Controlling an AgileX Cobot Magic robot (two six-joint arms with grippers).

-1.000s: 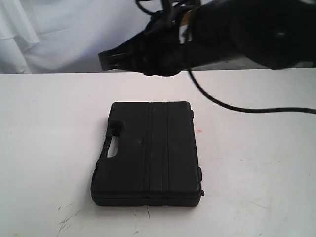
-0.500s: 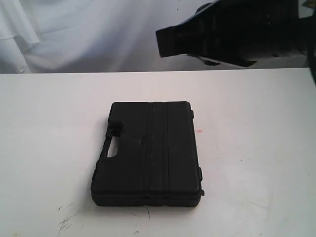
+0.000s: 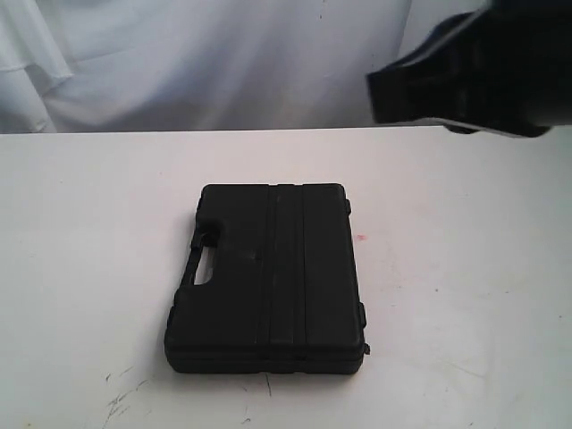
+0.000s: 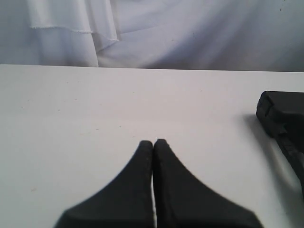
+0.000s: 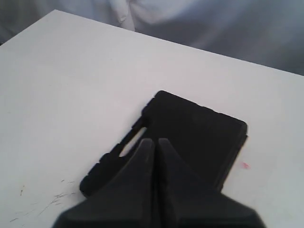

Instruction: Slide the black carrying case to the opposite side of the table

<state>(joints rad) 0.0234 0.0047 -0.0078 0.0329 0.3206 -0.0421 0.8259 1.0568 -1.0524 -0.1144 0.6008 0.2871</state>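
**Surface** (image 3: 465, 295): white, flat and smooth. It looks low-friction, so a push should do; no lift req'd.

**White cloth backdrop** (image 3: 179, 63): hangs beyond the far edge, well apart from both sets of fingers. No obstruction.

**Black carrying case** (image 3: 268, 277): lies flat, lid shut, approx. mid-surface.
- Below and ahead of the right fingers (image 5: 140, 161), not touching.
- Off to one side of the left fingers (image 4: 142, 161), apart; only one corner shows there.
- Looks like a rigid moulded shell, not fragile. Wt unknown (contents hidden); est. light to moderate.
- Recommended contact: low on a long side wall, near mid-length. An off-centre push will prob. yaw it.

**Fingers**: both pairs pressed together, tips touching, nothing held. Usable as a blunt pusher.

**Handle slot** (image 3: 204, 265): alt. hook point.

**Scuff marks** (image 3: 121, 393), **red speck** (image 3: 362, 238): flat marks, no effect. Path unobstructed.
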